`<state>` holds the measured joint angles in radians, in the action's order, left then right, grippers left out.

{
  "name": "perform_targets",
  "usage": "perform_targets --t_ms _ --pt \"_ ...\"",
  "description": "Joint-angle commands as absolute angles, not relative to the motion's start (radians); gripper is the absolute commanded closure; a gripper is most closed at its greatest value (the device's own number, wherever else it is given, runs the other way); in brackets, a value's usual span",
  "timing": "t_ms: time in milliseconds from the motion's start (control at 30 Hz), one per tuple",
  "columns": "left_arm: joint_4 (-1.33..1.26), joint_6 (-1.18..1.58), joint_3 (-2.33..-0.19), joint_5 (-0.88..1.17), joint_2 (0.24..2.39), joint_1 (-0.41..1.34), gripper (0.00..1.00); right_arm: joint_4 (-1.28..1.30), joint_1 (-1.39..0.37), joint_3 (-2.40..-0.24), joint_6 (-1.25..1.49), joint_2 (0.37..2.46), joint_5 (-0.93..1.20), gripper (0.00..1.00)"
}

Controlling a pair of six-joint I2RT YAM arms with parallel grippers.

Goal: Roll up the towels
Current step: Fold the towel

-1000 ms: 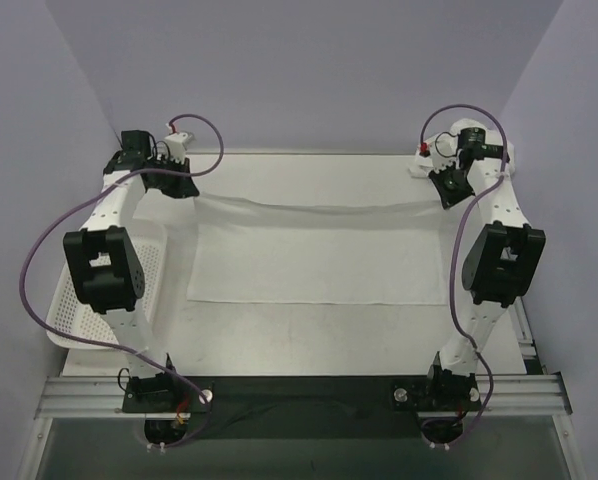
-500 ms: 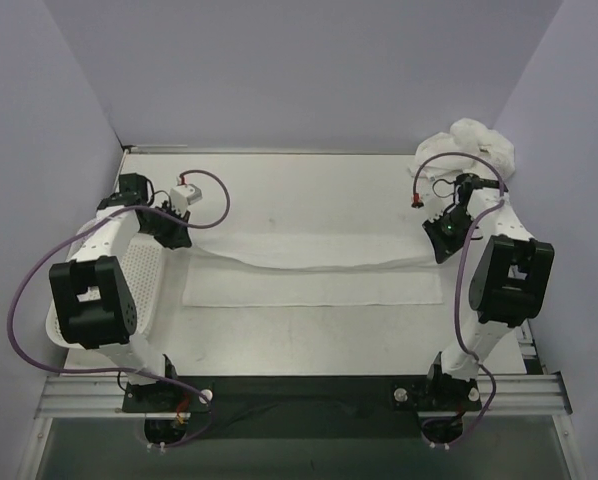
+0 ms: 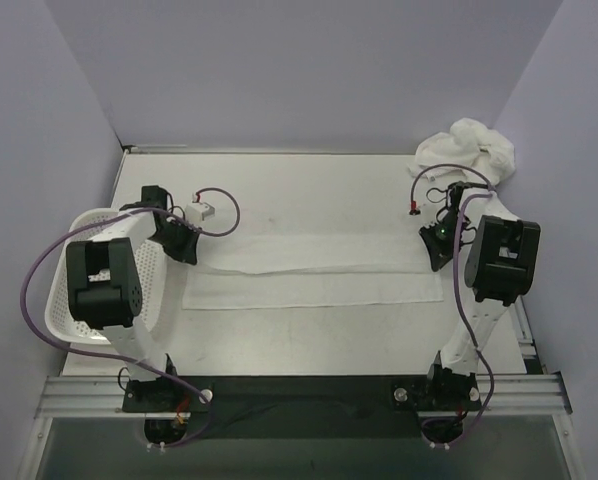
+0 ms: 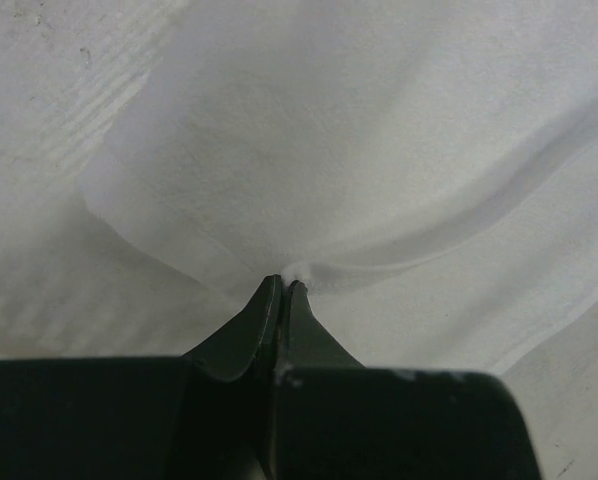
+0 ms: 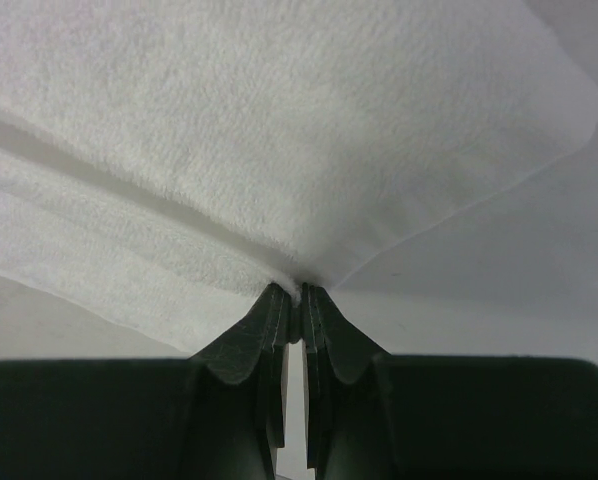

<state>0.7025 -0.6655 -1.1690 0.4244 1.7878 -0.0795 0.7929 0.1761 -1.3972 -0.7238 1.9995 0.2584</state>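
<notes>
A long white towel lies across the middle of the table, folded over on itself lengthwise. My left gripper is shut on the folded layer's left corner, low over the table. At the other end my right gripper is shut on the right corner. In the left wrist view the left gripper pinches a small bunch of towel. The right wrist view shows the right gripper clamped on the towel edge. A second towel lies crumpled at the back right corner.
A white perforated basket stands at the left edge of the table, partly under the left arm. Purple cables loop from both arms. Grey walls close in the table at the back and both sides.
Both grippers have drawn the towel's far edge towards the near side and down. The towel now lies as a narrower folded band. The crumpled towel at the back right has come more fully into view.
</notes>
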Motion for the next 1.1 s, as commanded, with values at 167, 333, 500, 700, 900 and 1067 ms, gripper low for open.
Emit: perform_targets --t_ms 167,333,500,700,900,1067 --pt "0.640 -0.592 -1.291 0.396 1.815 -0.051 1.00 0.821 0.216 -1.532 -0.673 1.987 0.210 1.00" --pt "0.690 -0.600 -1.339 0.410 1.798 -0.049 1.00 0.844 0.230 -1.545 -0.687 1.962 0.222 1.00" --pt "0.721 -0.594 -1.353 0.429 1.753 -0.035 1.00 0.845 0.235 -1.525 -0.703 1.930 0.232 1.00" --pt "0.814 -0.621 -1.355 0.456 1.663 -0.047 1.00 0.873 0.245 -1.529 -0.738 1.873 0.241 1.00" --pt "0.917 -0.669 -1.333 0.468 1.552 -0.080 1.00 0.917 0.255 -1.513 -0.798 1.801 0.253 1.00" --pt "0.953 -0.713 -1.212 0.471 1.488 -0.080 1.00 0.923 0.256 -1.460 -0.824 1.789 0.255 1.00"
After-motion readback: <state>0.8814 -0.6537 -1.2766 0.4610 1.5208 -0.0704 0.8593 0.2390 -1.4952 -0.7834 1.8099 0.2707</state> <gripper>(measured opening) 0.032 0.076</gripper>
